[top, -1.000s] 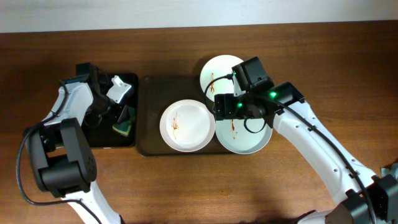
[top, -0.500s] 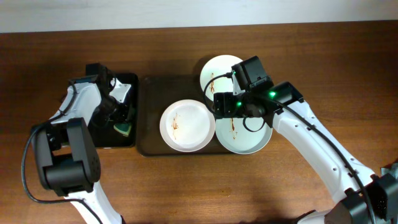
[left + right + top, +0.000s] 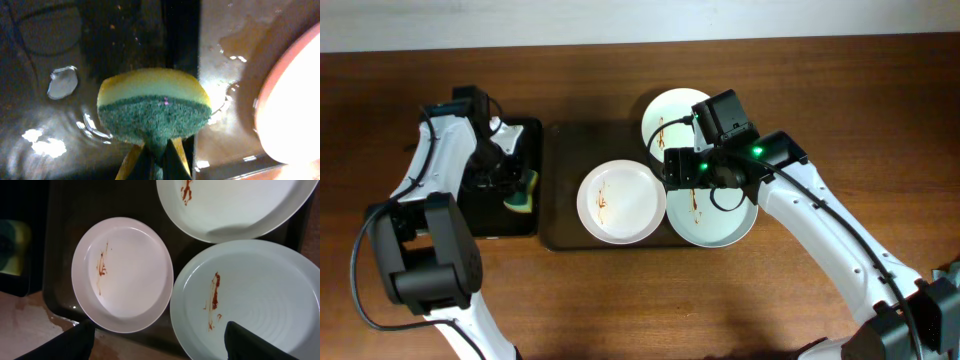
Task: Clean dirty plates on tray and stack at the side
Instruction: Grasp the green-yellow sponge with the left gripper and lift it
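Note:
Three white plates with brown-orange smears lie on the dark-brown tray (image 3: pixel 558 205): one at the left (image 3: pixel 621 202), one at the front right (image 3: pixel 712 215), one at the back (image 3: pixel 670 112). My left gripper (image 3: pixel 512 178) is shut on a yellow-and-green sponge (image 3: pixel 523 192), held above the right side of the black tray (image 3: pixel 490 215). The left wrist view shows the sponge (image 3: pixel 152 105) pinched in the jaws (image 3: pixel 157 157). My right gripper (image 3: pixel 685 170) hovers open and empty over the plates. In its wrist view, the fingers (image 3: pixel 162 345) are spread wide above the left plate (image 3: pixel 122 272) and front-right plate (image 3: pixel 255 300).
The black tray is wet and glossy in the left wrist view (image 3: pixel 75 60). The brown tray (image 3: pixel 225 60) beside it also has water on it. A plate's rim (image 3: pixel 295 100) shows at the right. Bare wooden table (image 3: pixel 620 300) surrounds both trays.
My left gripper has risen a little over the right side of the black tray, with the sponge now in its jaws. The right arm and plates have not moved.

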Controlling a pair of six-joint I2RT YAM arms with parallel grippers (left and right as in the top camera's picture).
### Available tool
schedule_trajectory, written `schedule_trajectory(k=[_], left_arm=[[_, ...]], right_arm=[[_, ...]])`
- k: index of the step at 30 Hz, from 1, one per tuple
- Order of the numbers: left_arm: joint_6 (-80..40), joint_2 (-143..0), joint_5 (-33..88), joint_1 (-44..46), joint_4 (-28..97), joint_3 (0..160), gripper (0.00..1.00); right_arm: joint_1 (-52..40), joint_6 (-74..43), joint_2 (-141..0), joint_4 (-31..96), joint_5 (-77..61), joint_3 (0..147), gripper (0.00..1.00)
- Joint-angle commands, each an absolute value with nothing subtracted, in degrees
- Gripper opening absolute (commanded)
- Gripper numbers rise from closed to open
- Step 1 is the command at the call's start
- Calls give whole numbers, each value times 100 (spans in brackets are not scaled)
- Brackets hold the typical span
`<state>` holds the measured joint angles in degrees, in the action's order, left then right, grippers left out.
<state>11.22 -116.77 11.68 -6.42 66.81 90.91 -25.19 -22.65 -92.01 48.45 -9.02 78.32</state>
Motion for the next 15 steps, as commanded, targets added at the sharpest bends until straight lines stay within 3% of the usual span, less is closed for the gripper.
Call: schedule_trajectory(k=[1, 4, 7, 12, 15], left_arm=[[790, -11061, 939, -617, 7078, 9636, 1], [683, -10527, 703, -617, 7212, 9725, 1], [558, -10095, 698, -617, 7306, 9723, 1], [554, -10040, 701, -615, 7430, 9723, 1], [462, -10036, 725, -609, 7459, 9723, 1]], right_arm=[[-2550, -2303, -9233, 4807, -834, 7931, 83], [-2550, -2333, -9233, 4681, -834, 7931, 81], [-2550, -2777, -9404, 4362, -840, 7931, 74], [-2550, -2797, -10224, 3828, -1203, 7931, 72], [-2556, -2663, -10676, 3306, -1313, 7931, 66]])
